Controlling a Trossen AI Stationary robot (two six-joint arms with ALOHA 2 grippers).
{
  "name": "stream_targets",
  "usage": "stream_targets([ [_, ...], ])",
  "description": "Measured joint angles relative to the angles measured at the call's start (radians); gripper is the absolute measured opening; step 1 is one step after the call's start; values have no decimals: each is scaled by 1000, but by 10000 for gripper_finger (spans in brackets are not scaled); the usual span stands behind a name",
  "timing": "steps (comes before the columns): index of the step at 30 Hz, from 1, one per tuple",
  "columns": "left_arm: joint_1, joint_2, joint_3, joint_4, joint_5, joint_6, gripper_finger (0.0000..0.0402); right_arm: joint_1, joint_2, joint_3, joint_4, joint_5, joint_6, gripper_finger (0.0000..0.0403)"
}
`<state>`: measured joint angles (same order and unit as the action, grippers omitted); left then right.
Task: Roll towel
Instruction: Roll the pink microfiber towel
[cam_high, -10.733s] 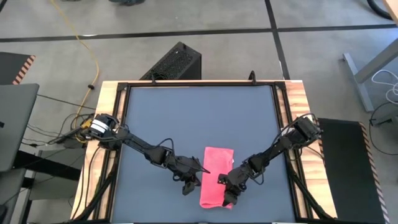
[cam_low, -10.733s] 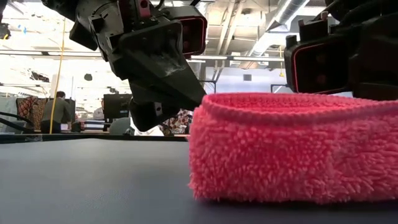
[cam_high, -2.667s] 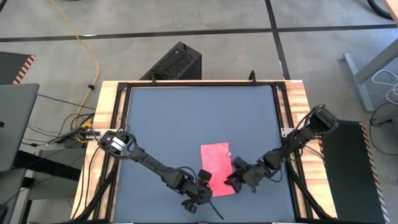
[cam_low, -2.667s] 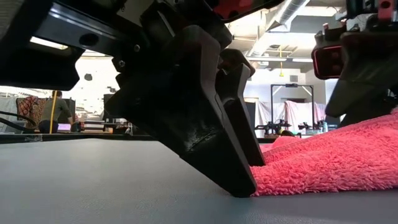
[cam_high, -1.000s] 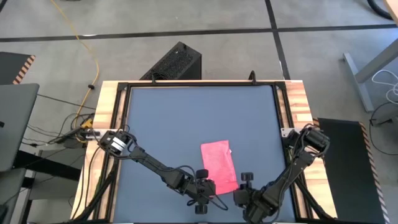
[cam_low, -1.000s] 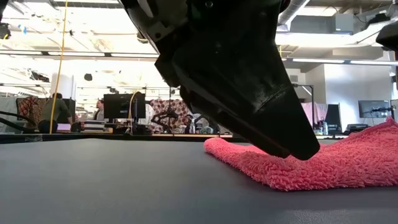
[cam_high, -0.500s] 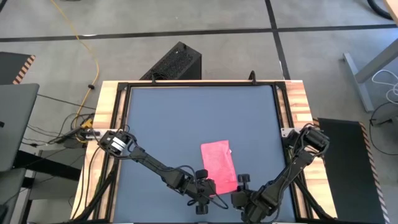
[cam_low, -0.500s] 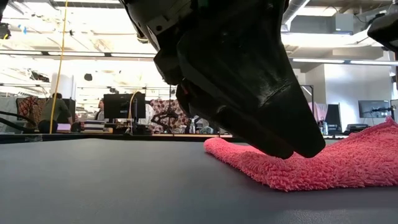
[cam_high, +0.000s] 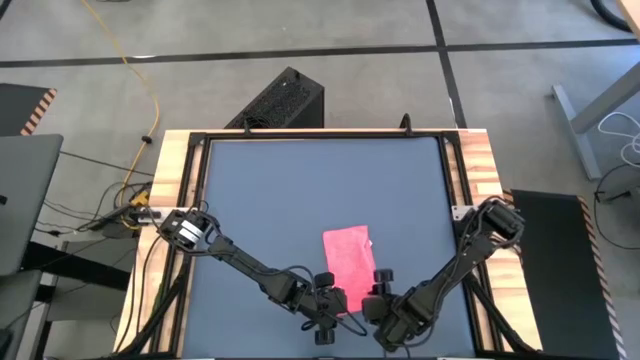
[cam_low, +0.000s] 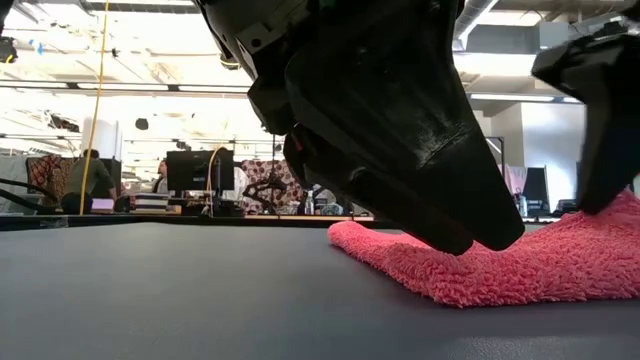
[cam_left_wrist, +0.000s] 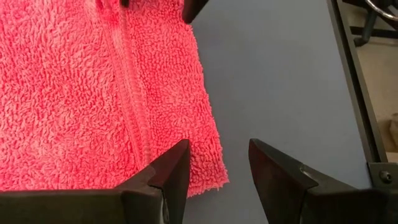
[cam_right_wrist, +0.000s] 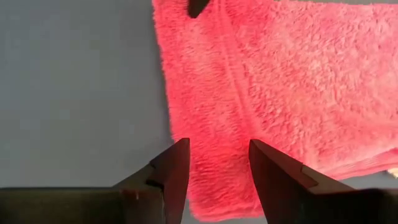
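Our left pincer (cam_left_wrist: 214, 165) stands open with nothing between its fingers, low over the near corner of the towel (cam_high: 351, 270); one finger sits over the fleecy edge, the other over bare worktop (cam_high: 290, 190). Our right pincer (cam_right_wrist: 217, 165) is likewise open and empty, both fingers poised above the pink pile beside a stitched seam running away from it. In the high view the two pincers (cam_high: 328, 312) (cam_high: 378, 306) flank the towel's near end, at the near edge of the worktop, slightly right of its middle.

The towel lies flat, doubled over on itself by the look of the seam and layered edge. We judge it light, limp and deep-piled: it will not hold a shape unaided, and the layers may slide apart if only the top one is pinched. The pile should grip the fingers well. We would take hold at the two near corners, catching every layer, so the roll starts even across the width.
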<state>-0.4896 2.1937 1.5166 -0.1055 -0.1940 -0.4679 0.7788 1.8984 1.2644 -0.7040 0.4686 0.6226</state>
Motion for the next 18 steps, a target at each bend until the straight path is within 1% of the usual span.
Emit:
stream_targets([
  [6,0,0,0,0,0,0,153,-11,1,-16,7,4,-45,180],
  [13,0,0,1,-1,-1,0,153,13,2,-19,8,3,-40,178],
  [18,0,0,1,-1,-2,0,153,4,2,-19,-3,3,3,178],
])
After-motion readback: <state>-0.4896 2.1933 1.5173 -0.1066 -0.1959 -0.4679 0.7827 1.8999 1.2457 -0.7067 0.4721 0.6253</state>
